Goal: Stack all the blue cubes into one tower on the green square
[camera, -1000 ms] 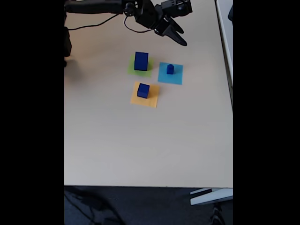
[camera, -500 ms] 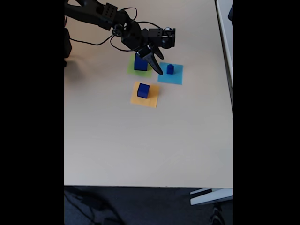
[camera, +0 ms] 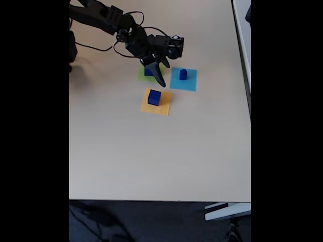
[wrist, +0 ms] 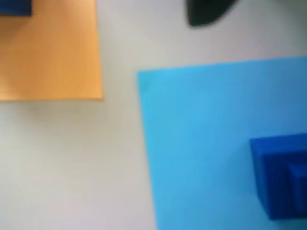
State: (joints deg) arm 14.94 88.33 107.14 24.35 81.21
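Note:
In the fixed view three blue cubes sit on paper squares. The largest blue cube (camera: 147, 71) stands on the green square (camera: 141, 74), half hidden behind my gripper (camera: 165, 75). A medium cube (camera: 154, 97) rests on the orange square (camera: 162, 106), and a small cube (camera: 183, 74) on the cyan square (camera: 189, 81). My gripper hangs open and empty between the green and cyan squares. In the wrist view, the small cube (wrist: 280, 177) lies at the lower right on the cyan sheet (wrist: 201, 143). One dark fingertip (wrist: 207, 12) shows at the top, and a corner of the medium cube (wrist: 14, 6) at top left.
The arm (camera: 106, 17) and its cable reach in from the upper left of the beige table (camera: 151, 161). The table's right edge (camera: 249, 111) lies well past the cyan square, and the front edge runs near the bottom of the view.
The gripper has swung down and left from above the squares, and now hangs low over the gap between the green and cyan sheets, in front of the large cube. The cubes have not moved.

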